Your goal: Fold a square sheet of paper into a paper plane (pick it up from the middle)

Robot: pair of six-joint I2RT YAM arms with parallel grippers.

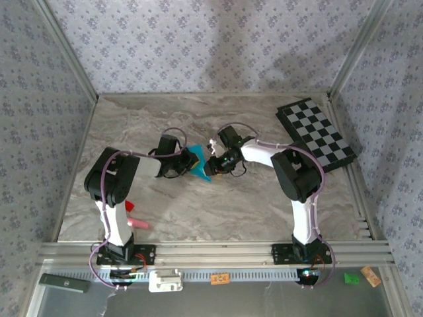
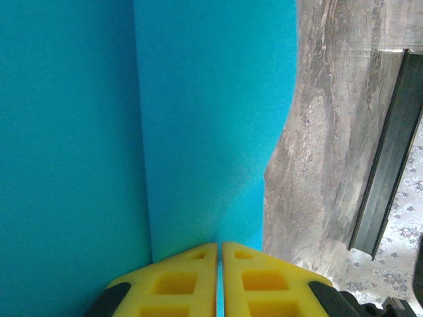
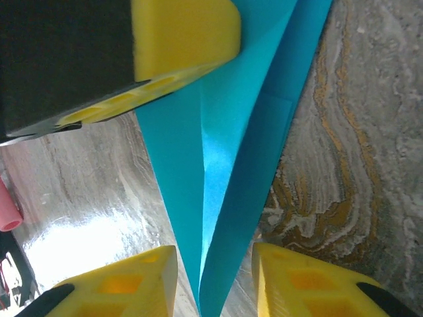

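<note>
Item: thin cyan-blue creased paper [image 3: 218, 165], judged light, limp, easily crushed. The left tool [image 2: 219, 247] is pressing on it; the right tool [image 3: 213, 253] stands open astride its point. Advise gripping along the creases.

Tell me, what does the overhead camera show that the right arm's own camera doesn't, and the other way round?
Overhead: the whole left arm and right arm, the checkered board at the far right, a red thing beside the left arm.
Right arm's camera: a close look at the sharp crease in the blue paper, whose narrow end runs between the fingers of the open right claw.
Both: the blue paper, the grey marble table, a pink thing, and the left claw pressing on the paper.
</note>
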